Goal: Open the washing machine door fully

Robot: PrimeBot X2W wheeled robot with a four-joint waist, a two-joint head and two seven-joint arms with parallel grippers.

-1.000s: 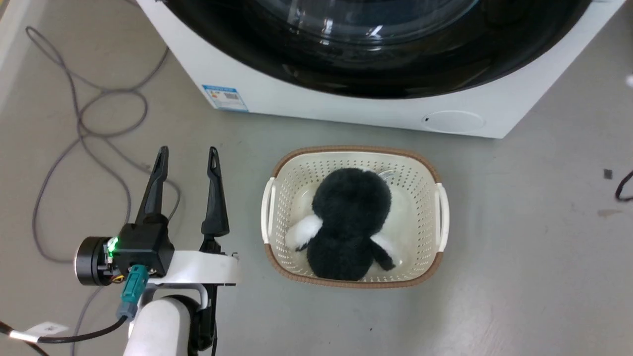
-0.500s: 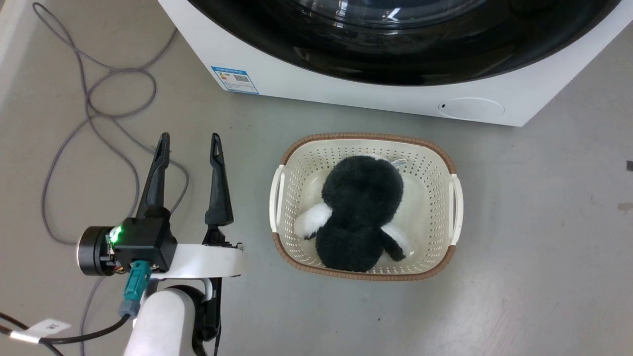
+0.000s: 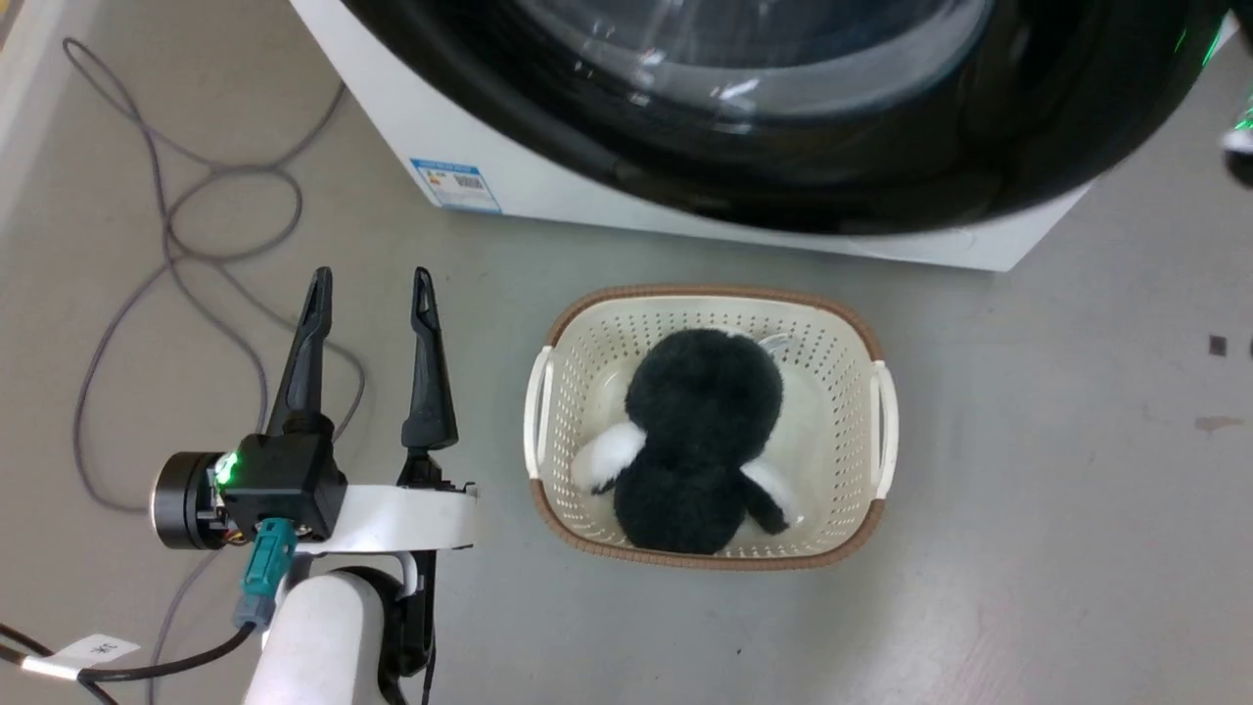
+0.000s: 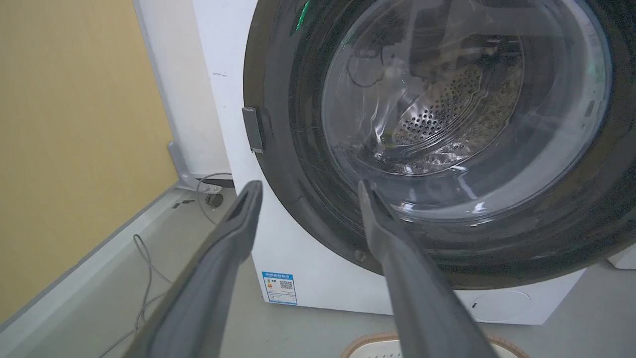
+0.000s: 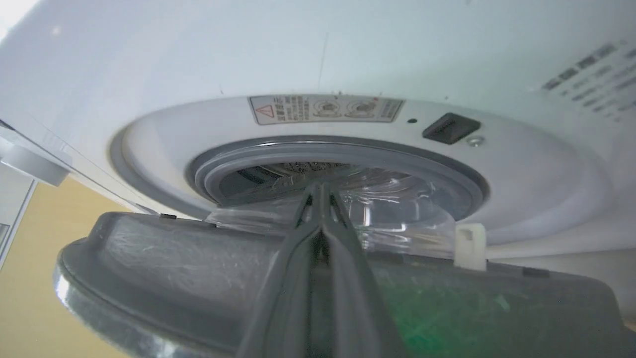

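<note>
Our left hand (image 3: 372,279) hangs low at the left above the floor (image 3: 1057,470), its two fingers spread wide with nothing between them, apart from the basket (image 3: 705,297) beside it. Seen from its wrist, those fingers point at the washing machine (image 4: 308,268), one of them crossing the black lower rim of the washing machine door (image 4: 298,149) in that view.

Our right hand (image 5: 320,191) has its fingers pressed together, laid over the door's inner edge with the tips toward the clear glass bowl. Whether they touch the door we cannot tell.

We see the door ajar. A gap shows between its inner face and the grey rubber ring (image 5: 348,149), and from the head its right edge juts past the washer's front. The hinge (image 4: 252,129) sits on the door's left edge.

The basket holds a black and white plush toy (image 3: 700,431) and sits on the floor near the washer's front, apart from it. Bare floor lies open to the right, and a grey cable (image 3: 176,245) loops at the left.
</note>
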